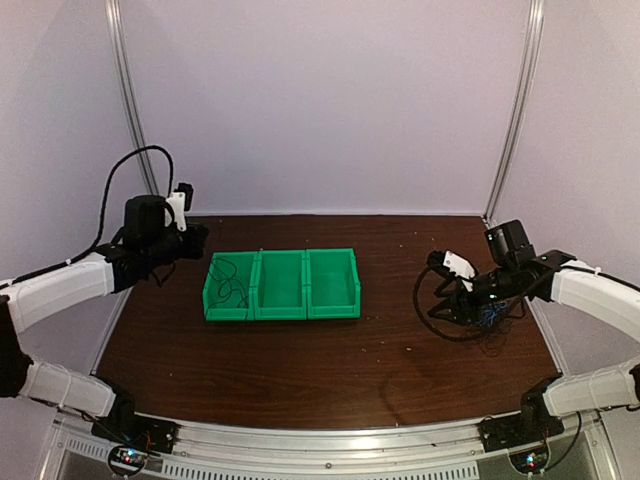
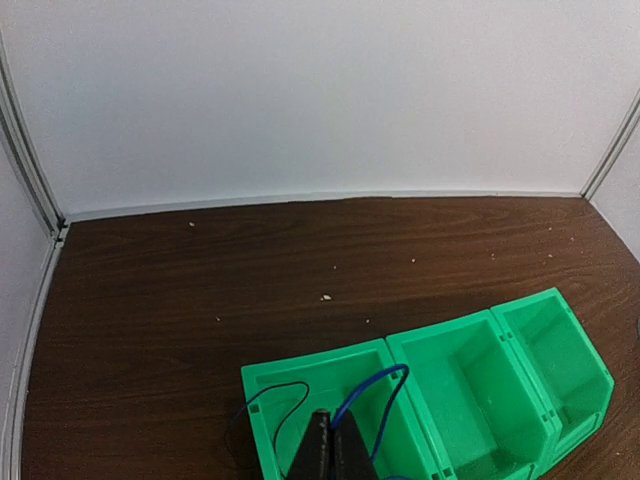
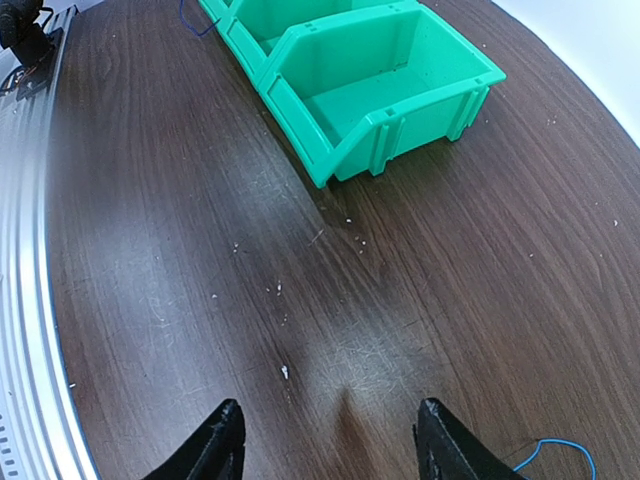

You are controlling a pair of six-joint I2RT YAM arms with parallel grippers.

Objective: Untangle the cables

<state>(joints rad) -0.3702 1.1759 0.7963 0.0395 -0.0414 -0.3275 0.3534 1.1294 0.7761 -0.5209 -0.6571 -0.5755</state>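
Note:
Thin black cable loops (image 1: pixel 226 283) lie in the left compartment of the green bin row (image 1: pixel 282 313). In the left wrist view a black cable (image 2: pixel 288 385) and a blue cable (image 2: pixel 385 378) arch over that compartment. The blue one comes out from between the tips of my left gripper (image 2: pixel 334 416), which is shut on it. From above, the left gripper (image 1: pixel 196 244) hangs just left of the bins. My right gripper (image 3: pixel 330 405) stands open over bare wood, nothing between its fingers. By the right gripper (image 1: pixel 443 294) lie a black cable loop (image 1: pixel 434 320) and blue cable (image 1: pixel 489 318), whose end (image 3: pixel 560 447) shows beside the right finger.
The green bin row (image 3: pixel 400 140) has three compartments; the middle and right ones show no cables. The enclosure's white walls and metal posts (image 1: pixel 515 110) close the table at the back and sides. A metal rail (image 3: pixel 25 250) runs along the near edge.

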